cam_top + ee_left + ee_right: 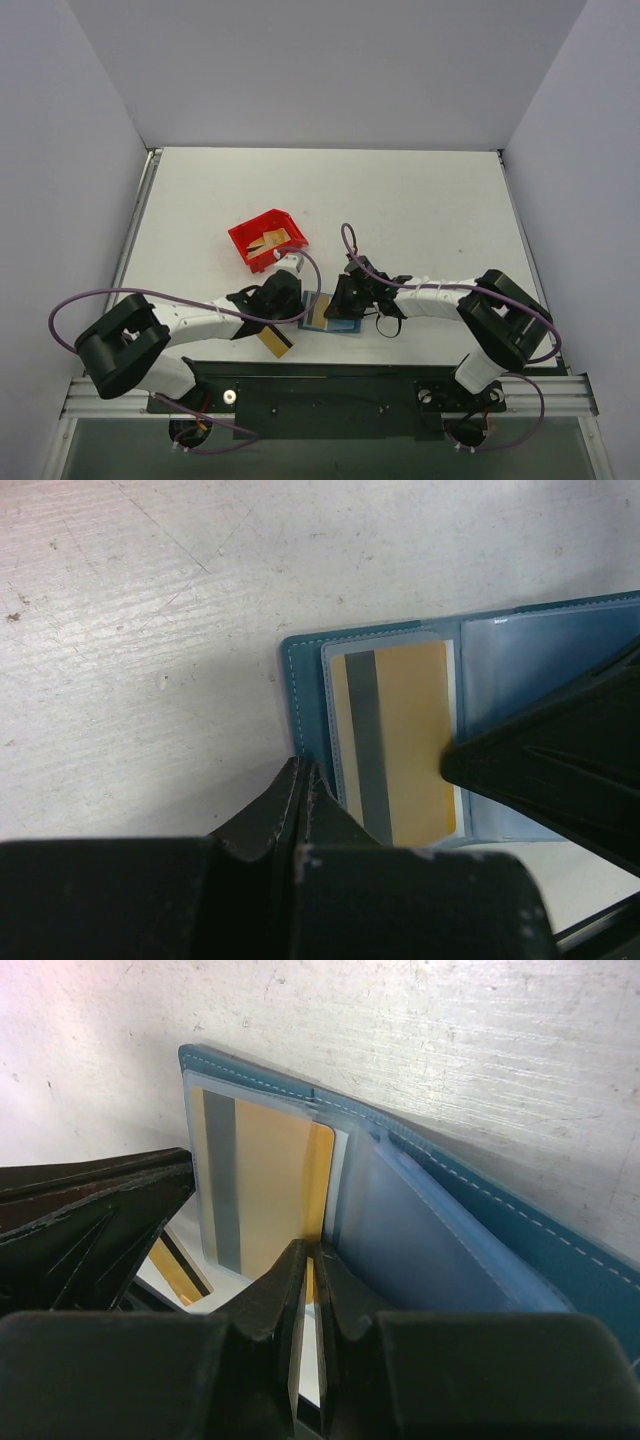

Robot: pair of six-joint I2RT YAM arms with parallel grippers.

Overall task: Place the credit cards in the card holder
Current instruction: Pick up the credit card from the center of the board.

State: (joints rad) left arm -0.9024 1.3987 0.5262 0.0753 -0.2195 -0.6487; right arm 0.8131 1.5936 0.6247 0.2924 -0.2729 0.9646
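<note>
Holder open flat at table near edge, card in left sleeve. Left tool closed, empty, at holder's edge. Right tool closed, tips at card's edge.

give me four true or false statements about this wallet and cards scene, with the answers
1. The card holder lies open on the table. True.
2. The red bin is empty. False: gold cards lie in it.
3. A gold card with a dark stripe sits in a clear slot of the card holder. True.
4. The left gripper is wide open. False: it is shut.
</note>
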